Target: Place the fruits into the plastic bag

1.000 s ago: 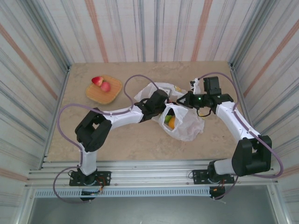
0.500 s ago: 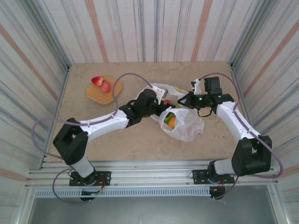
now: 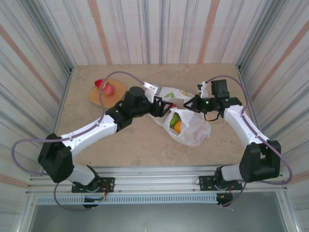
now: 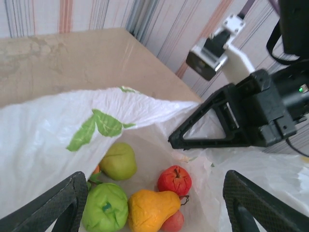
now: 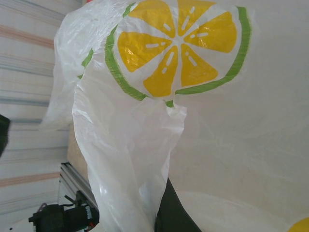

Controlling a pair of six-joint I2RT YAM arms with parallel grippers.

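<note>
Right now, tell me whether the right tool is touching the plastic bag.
Touching. In the right wrist view the white film of the plastic bag gathers straight onto a dark finger of the right tool, with no gap between them.

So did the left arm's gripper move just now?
Yes. The left gripper has backed away from the mouth of the bag, sliding left toward the woven tray, which stayed put.

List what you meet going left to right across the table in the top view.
Tray → left gripper → orange fruit in the bag → right gripper.
</note>
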